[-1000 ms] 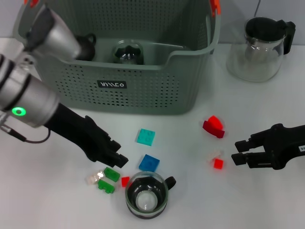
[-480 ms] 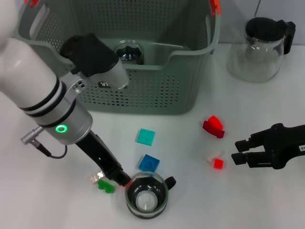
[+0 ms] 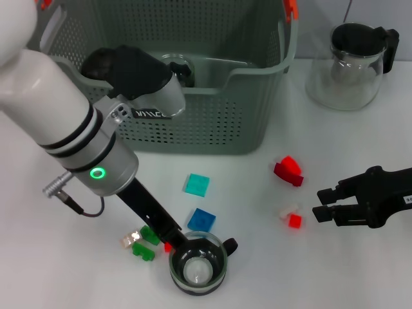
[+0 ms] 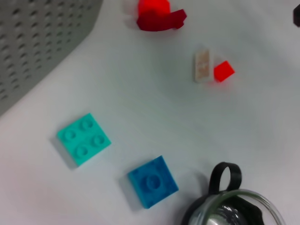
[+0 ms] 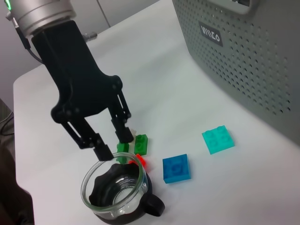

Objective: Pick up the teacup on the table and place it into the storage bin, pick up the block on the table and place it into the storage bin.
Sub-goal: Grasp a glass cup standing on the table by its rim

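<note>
The glass teacup (image 3: 197, 262) with a dark base and handle stands near the table's front edge; it also shows as the teacup (image 5: 117, 187) and teacup (image 4: 234, 211). My left gripper (image 5: 114, 143) hangs open just beside its rim, on the side of the green blocks (image 5: 133, 144); from the head it is the left gripper (image 3: 175, 239). A blue block (image 3: 201, 221) and a teal block (image 3: 196, 185) lie just behind the cup. The grey-green storage bin (image 3: 212, 122) stands at the back. My right gripper (image 3: 324, 204) rests open on the right.
A glass teapot (image 3: 351, 58) stands at the back right. A red block (image 3: 288, 170), a small red block (image 3: 295, 221) and a clear piece (image 3: 288, 210) lie near the right gripper. A dark-topped glass item (image 3: 179, 69) sits inside the bin.
My left gripper has swung right from above the green blocks to the teacup's rim. The right arm has not moved.
</note>
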`<action>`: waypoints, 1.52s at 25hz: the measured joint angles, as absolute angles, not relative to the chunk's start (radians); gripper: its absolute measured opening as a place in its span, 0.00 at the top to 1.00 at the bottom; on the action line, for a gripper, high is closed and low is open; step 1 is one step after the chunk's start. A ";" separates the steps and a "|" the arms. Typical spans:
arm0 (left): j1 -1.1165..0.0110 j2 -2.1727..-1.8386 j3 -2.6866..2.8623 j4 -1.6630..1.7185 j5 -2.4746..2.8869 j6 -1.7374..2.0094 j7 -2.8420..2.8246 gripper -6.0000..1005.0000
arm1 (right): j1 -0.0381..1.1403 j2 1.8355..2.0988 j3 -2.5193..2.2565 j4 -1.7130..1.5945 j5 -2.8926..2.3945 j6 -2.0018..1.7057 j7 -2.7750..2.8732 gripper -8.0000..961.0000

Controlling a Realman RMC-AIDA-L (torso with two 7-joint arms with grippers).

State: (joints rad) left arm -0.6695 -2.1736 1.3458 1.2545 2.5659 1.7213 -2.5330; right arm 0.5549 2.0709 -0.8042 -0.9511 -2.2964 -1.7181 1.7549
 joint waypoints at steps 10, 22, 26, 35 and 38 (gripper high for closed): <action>-0.673 -2.173 1.431 1.160 2.578 1.594 -2.541 0.55 | 0.556 2.071 -0.809 -0.951 -2.296 -1.714 1.755 0.57; -0.698 -2.164 1.380 1.138 2.643 1.540 -2.544 0.55 | 0.551 2.071 -0.805 -0.949 -2.296 -1.715 1.755 0.57; -0.701 -2.169 1.403 1.135 2.637 1.554 -2.539 0.55 | 0.551 2.070 -0.805 -0.950 -2.296 -1.716 1.755 0.57; -0.705 -2.172 1.462 1.096 2.637 1.522 -2.551 0.55 | 0.551 2.069 -0.805 -0.949 -2.296 -1.714 1.755 0.57; -0.702 -2.172 1.456 1.096 2.641 1.514 -2.566 0.57 | 0.550 2.069 -0.805 -0.950 -2.296 -1.714 1.755 0.57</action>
State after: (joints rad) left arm -0.7018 -2.1721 1.4561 1.0963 2.6406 1.5142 -2.5657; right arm 0.5498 2.0693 -0.8049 -0.9495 -2.2963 -1.7142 1.7549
